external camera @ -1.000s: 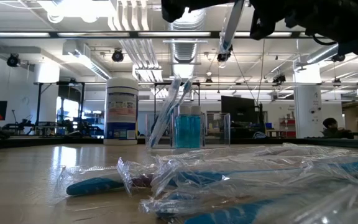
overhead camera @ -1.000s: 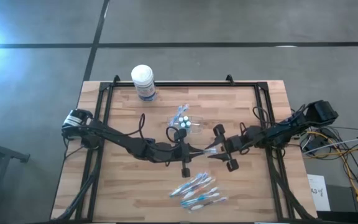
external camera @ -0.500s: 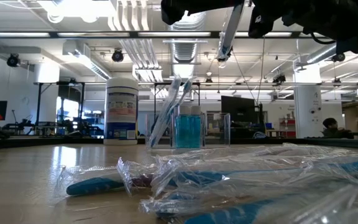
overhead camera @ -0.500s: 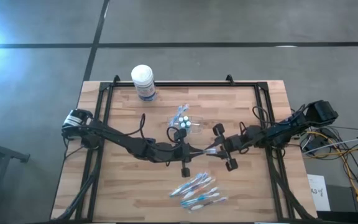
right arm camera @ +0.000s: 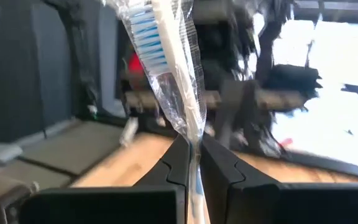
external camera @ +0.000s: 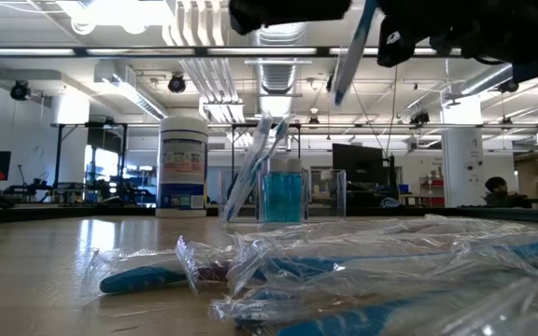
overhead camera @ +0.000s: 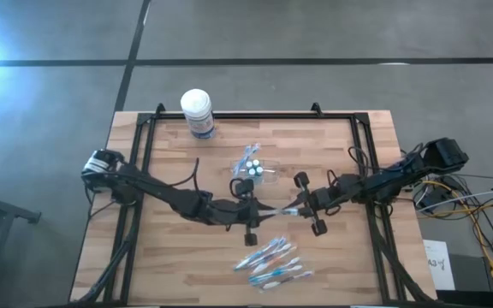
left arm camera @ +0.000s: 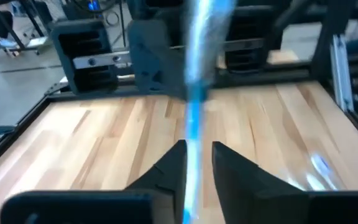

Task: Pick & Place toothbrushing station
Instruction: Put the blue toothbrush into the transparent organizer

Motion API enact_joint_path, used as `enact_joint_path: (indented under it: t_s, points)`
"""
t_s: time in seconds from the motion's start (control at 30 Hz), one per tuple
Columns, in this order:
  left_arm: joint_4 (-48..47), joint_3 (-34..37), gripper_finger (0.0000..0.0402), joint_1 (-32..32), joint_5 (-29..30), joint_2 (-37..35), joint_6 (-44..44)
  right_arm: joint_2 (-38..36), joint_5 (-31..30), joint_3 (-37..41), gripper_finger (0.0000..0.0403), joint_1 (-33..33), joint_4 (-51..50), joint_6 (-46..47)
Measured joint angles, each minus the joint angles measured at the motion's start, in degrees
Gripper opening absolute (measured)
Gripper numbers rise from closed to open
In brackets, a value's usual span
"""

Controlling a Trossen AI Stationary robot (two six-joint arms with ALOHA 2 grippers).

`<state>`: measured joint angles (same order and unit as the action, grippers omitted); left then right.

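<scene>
Spanning both pincers, wrapped toothbrush [right arm camera: 173,74] lies lengthwise between them: right pincer [right arm camera: 191,163] clamped on it, left pincer [left arm camera: 197,163] loosely straddling.

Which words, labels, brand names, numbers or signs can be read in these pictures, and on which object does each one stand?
None can be read for certain.
Canister: its blue label carries print, too small to read in the low view.
Wrapped toothbrushes on the table: no legible print on the wrappers.
Toothbrush between the two grippers: no readable brand.
Paper sheet beside the table: marks too small to read.
</scene>
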<state>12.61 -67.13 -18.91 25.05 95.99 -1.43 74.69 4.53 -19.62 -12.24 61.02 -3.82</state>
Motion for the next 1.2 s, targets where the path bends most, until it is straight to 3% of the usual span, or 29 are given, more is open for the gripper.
enact_joint_path:
  t_s: [0.2,0.37,0.5,0.73,0.97,1.2]
  points:
    - [-9.91,0.61,0.0101,-4.01,3.78,-5.96,-2.16,-5.14,-4.72,-3.96,0.0013,3.61,-16.83,-0.95]
    - [-9.32,6.28,0.0066,-7.99,12.25,-10.78,-4.46,-6.81,-5.04,-7.82,0.0013,10.05,-25.93,-2.47]
    - [-1.51,14.43,0.0009,-9.88,13.07,-14.45,-6.31,-6.03,1.69,-8.39,0.0012,17.75,-26.1,-1.16]
    - [14.29,25.98,0.0007,-11.23,13.03,-18.18,-6.61,-0.24,5.86,-8.08,0.0012,27.08,-22.97,1.46]
    - [16.43,27.8,0.0015,-11.33,12.03,-18.58,-6.6,11.47,5.33,-7.91,0.0011,27.66,-12.16,5.97]
    - [16.27,27.74,0.0015,-11.74,11.86,-18.58,-7.28,18.26,1.45,-6.15,0.0011,27.95,-4.53,11.63]
